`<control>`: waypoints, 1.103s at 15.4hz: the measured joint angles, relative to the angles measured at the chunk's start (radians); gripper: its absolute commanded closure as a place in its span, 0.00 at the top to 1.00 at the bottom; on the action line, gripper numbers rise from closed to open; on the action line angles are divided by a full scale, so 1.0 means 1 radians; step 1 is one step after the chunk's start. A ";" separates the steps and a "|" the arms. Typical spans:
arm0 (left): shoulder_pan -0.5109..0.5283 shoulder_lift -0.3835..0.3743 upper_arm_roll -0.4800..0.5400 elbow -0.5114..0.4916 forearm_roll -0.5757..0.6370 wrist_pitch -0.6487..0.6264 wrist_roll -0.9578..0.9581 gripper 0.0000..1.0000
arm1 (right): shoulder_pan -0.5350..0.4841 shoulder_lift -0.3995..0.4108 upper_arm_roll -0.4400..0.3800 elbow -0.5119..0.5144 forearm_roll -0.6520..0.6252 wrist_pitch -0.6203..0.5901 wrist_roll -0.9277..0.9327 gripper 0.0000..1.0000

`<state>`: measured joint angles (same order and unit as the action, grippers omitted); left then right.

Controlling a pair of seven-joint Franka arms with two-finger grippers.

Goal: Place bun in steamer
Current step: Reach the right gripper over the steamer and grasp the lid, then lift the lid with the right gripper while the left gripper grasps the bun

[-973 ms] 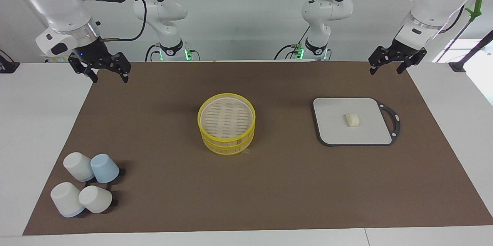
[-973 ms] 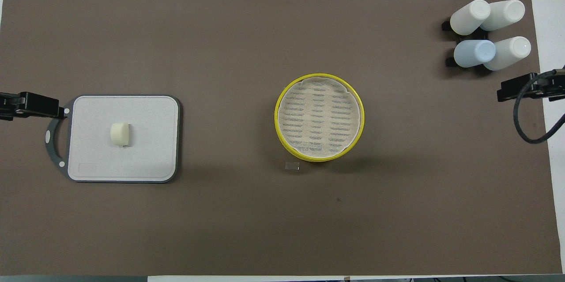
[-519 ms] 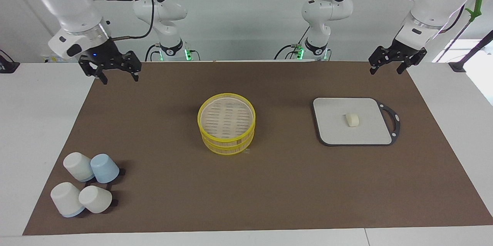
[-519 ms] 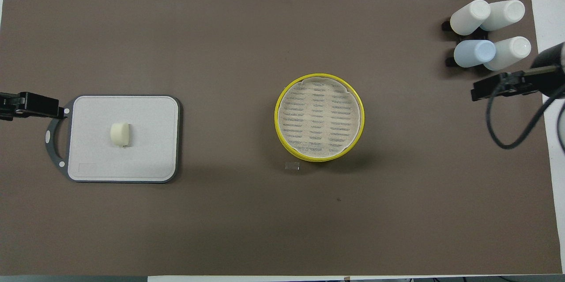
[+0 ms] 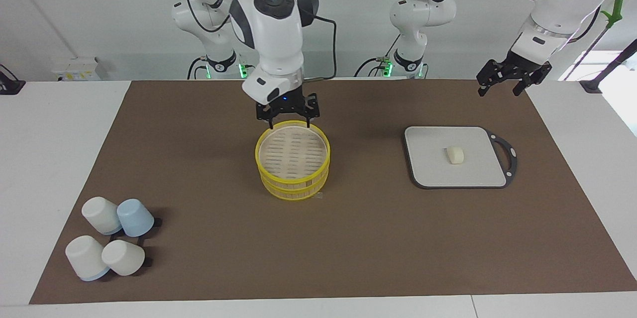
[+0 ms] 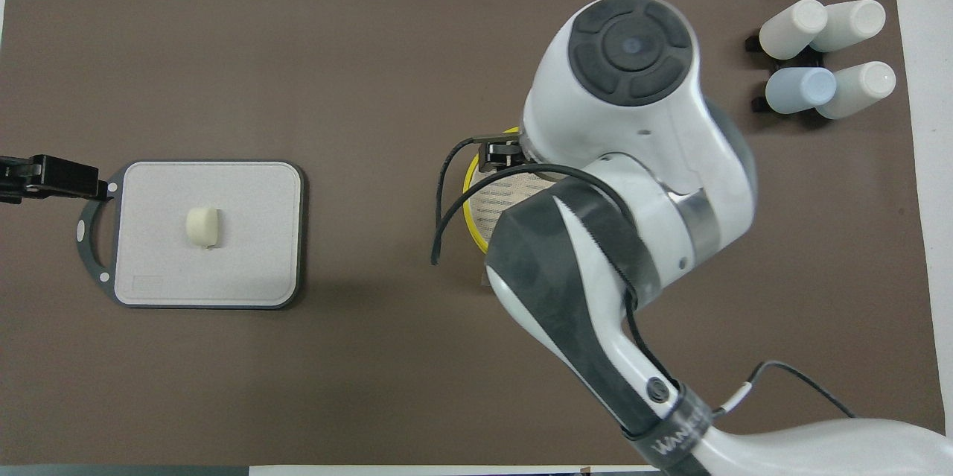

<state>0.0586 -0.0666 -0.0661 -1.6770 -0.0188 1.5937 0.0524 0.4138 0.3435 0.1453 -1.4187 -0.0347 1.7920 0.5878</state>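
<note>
Bamboo slats and bright yellow rims mark the steamer [image 5: 292, 159], which sits at the centre of the facing view on the brown mat [image 5: 199, 168] that covers the table [image 5: 50, 134]. Its slatted floor is bare. Just above its upper rim in that view hangs the right gripper [image 5: 288, 121], pointing down, its fingers [image 5: 271, 122] apart and closed on nothing; I cannot tell whether the tips touch the rim. In the overhead view the right arm fills the middle and lower right of the frame and hides most of the steamer [image 6: 484, 200].

The bun [image 5: 455, 155] lies at centre right of the facing view, on a pale cutting board [image 5: 428, 168] with a dark rim and handle — well apart from the steamer. In the overhead view it shows at centre left [image 6: 202, 226], alone on the board [image 6: 246, 238].

The left gripper [image 5: 505, 86] waits at the upper right of the facing view, over the mat's corner, fingers apart and empty; the overhead view catches it at the left edge [image 6: 45, 178].

Four upturned cups [image 5: 110, 243] — three white, one pale blue — cluster at the lower left of the facing view.
</note>
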 measured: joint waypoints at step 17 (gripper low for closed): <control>0.005 0.026 0.005 -0.681 0.000 0.802 0.050 1.00 | 0.129 0.066 -0.009 -0.224 -0.074 0.275 0.107 0.31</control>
<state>0.0639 -0.0402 -0.0612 -2.3576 -0.0188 2.3958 0.1022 0.5427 0.4099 0.1367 -1.6429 -0.1090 2.0666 0.6952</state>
